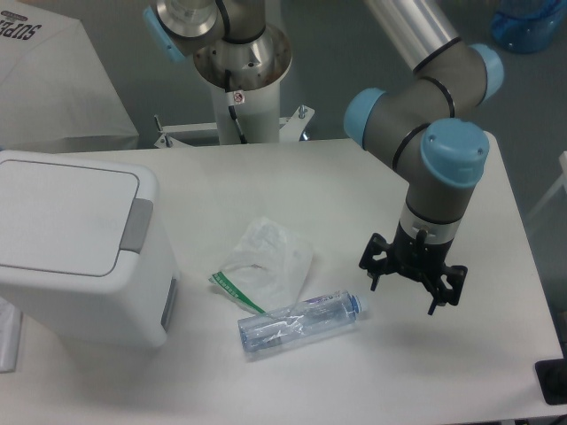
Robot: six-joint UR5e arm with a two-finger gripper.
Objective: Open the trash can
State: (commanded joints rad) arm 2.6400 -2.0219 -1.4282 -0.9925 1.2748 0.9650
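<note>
The trash can is a large white boxy bin at the table's left side, its flat lid down and a grey push tab on the lid's right edge. My gripper hangs over the right part of the table, far from the can, pointing down. Its two fingers are spread apart with nothing between them.
A clear plastic bottle lies on its side near the table's front, just left of the gripper. A thin white plastic bag lies crumpled behind it. A second arm's base stands at the back. The table's right edge is close to the gripper.
</note>
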